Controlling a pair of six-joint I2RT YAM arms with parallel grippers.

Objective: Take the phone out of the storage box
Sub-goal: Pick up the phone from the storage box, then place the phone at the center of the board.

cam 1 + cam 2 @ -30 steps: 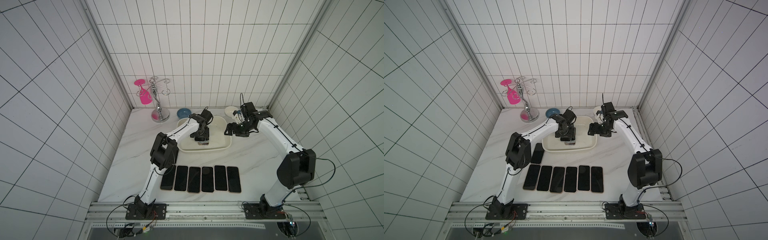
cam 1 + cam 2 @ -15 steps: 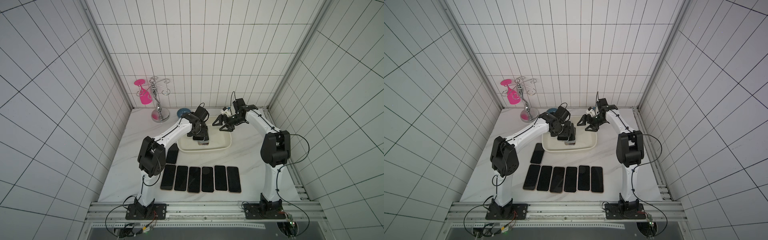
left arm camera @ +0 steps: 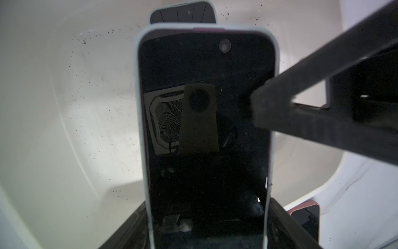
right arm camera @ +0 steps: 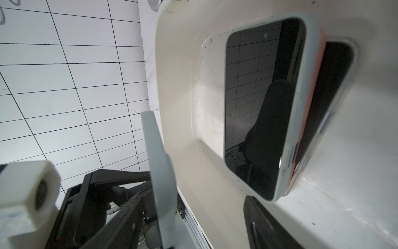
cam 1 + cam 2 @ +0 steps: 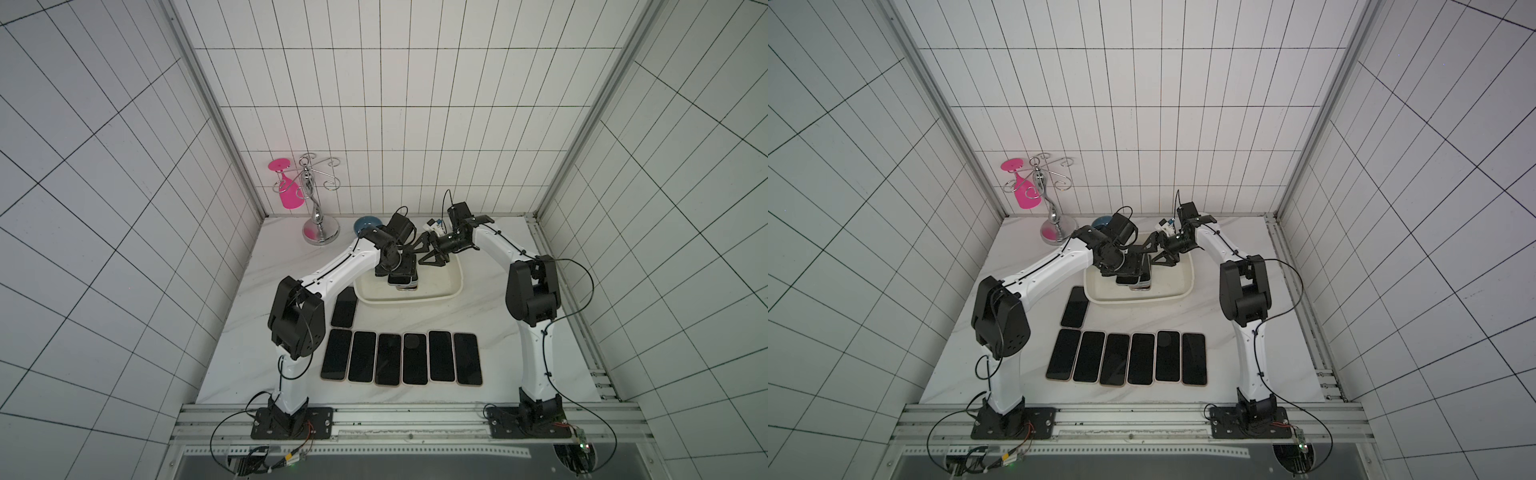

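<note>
Above the stack in storage box (image 5: 451, 286), lifted phone (image 3: 204, 172) juts lengthwise out from left pincer (image 5: 401, 272), clamped across its width; right pincer (image 5: 417, 257), jaws apart, hangs just beside, tip near screen.

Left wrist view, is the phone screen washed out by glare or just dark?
Left wrist view: the screen of the phone is dark, not glared, showing only a dim reflection; its near end sinks into shadow. Right wrist view: the screen of another phone, on the stack in the box, mirrors the wall tiles crisply.

Left arm (image 5: 345, 266) and right arm (image 5: 494, 245) crowd the storage box (image 5: 460, 279); right half bare.
</note>
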